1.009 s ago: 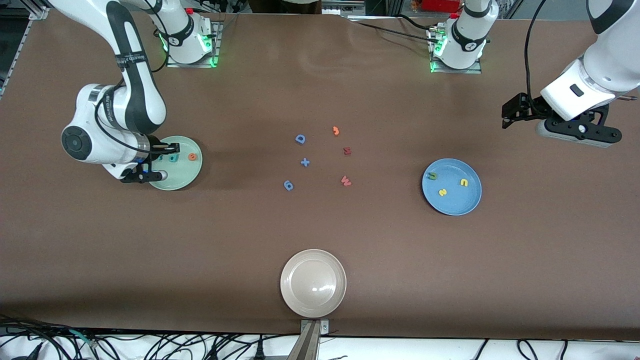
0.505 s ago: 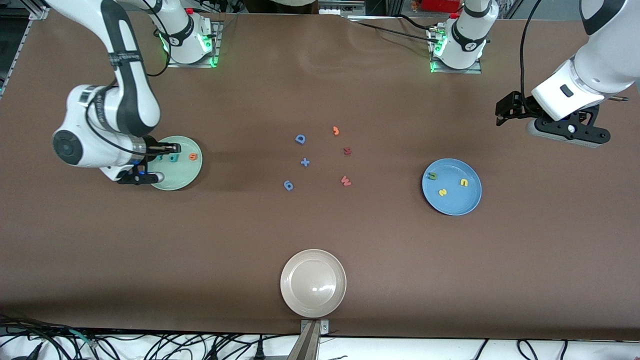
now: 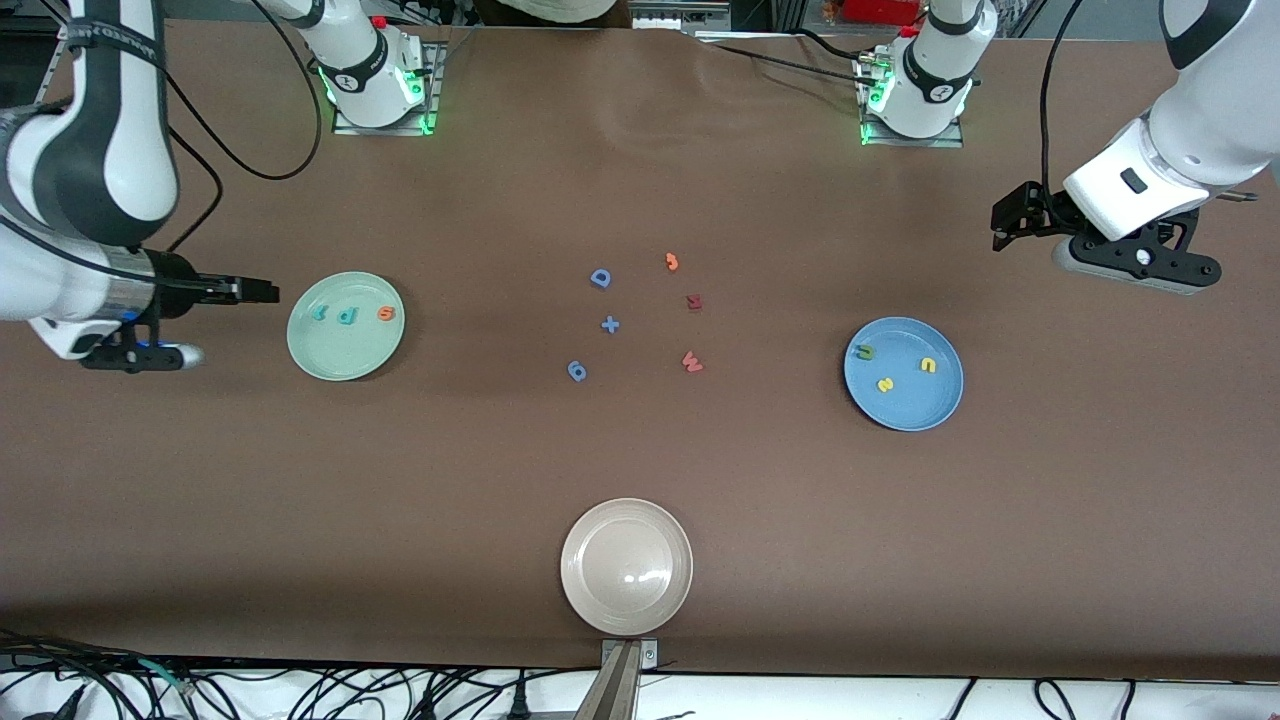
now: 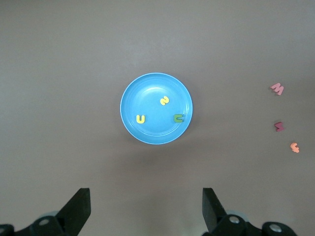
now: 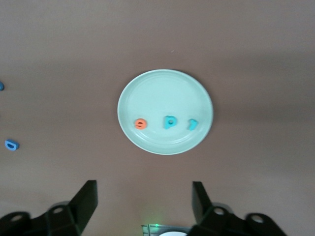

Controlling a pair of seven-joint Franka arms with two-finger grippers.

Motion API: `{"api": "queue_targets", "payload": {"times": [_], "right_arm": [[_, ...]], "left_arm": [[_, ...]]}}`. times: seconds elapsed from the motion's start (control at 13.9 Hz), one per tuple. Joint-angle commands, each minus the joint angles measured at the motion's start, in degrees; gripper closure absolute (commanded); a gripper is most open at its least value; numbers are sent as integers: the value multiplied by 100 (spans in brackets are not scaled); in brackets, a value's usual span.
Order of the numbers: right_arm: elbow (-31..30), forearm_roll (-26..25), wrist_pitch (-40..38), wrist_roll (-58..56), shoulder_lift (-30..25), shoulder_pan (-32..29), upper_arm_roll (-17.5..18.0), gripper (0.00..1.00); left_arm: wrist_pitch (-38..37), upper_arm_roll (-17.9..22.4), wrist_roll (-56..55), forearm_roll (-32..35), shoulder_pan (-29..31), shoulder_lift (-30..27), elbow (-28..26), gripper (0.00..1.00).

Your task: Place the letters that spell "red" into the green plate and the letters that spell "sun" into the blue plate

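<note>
The whole table (image 3: 640,470) is seen from high across it, facing the bases. The blue plate (image 4: 156,108) is viewed from above by the left wrist camera, the green plate (image 5: 165,111) by the right; both plates are shared with the front view.

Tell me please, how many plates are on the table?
3. The green plate is toward the right arm's end, the blue plate toward the left arm's end, and the beige plate between them, nearest the front camera.

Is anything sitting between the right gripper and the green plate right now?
Nothing visible. The right gripper, jaws open, hangs over bare table beside the green plate, toward the right arm's end. The teal r, teal d and orange e already lie in the plate.
</note>
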Motion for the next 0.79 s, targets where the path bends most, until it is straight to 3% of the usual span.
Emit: {"api": "queue_targets", "payload": {"times": [0.0,0.65,0.72], "right_arm": [[588,-296,-425,97,-93,25,-135,1],[1108,-675,-882,210,-1068,87,-65,1],[1161,-823,-952,377,-1234,-131,266,1]], "left_arm": [[-181,12,26,-107,-7,76,201,0],[-252,30,26,-107,11,76,201,0],[-252,30,26,-107,20,76,201,0]]}}
